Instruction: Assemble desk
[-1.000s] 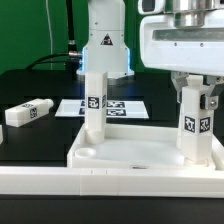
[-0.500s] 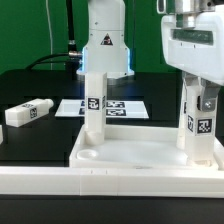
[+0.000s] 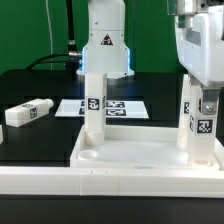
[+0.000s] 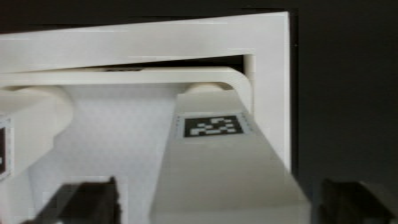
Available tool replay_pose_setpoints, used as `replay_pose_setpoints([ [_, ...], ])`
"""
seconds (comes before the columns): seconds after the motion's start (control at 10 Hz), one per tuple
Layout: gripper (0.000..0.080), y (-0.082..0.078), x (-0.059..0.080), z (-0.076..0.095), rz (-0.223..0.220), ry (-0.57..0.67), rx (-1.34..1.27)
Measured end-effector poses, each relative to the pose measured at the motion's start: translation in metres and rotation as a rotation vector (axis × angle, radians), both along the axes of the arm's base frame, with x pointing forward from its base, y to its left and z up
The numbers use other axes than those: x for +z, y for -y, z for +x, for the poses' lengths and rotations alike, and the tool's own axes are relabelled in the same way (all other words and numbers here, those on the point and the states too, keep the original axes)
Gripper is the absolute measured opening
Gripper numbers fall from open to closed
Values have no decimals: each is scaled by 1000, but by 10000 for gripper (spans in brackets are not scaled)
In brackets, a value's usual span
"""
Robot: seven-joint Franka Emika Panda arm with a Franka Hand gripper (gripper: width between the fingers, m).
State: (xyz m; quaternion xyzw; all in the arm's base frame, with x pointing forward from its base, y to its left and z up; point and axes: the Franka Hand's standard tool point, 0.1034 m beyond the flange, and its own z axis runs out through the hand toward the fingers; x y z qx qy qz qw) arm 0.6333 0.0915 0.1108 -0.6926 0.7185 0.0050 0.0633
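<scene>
The white desk tabletop [image 3: 140,152] lies rim up at the front. One tagged white leg [image 3: 93,105] stands upright in its far left corner socket. A second tagged leg [image 3: 202,125] stands upright at the near right corner. My gripper [image 3: 203,100] hangs over this right leg with its fingers on either side of the leg's upper part. In the wrist view the leg [image 4: 222,150] runs between my dark fingers [image 4: 80,200], with a gap on both sides, so the gripper [image 4: 217,205] is open. A third leg [image 3: 28,112] lies loose on the black table at the exterior view's left.
The marker board [image 3: 125,108] lies flat behind the tabletop. A long white rail [image 3: 110,185] runs along the front edge. The robot base [image 3: 103,50] stands at the back centre.
My gripper has shifted toward the exterior view's right and opened wider around the right leg. The left leg and the loose leg have not moved.
</scene>
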Motion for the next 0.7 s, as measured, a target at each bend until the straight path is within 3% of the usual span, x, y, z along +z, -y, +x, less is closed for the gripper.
replay_pose_setpoints([
  [0.2,646,-2,0,0,-11,10,110],
  [0.7,649,-7,2,0,-47,49,511],
])
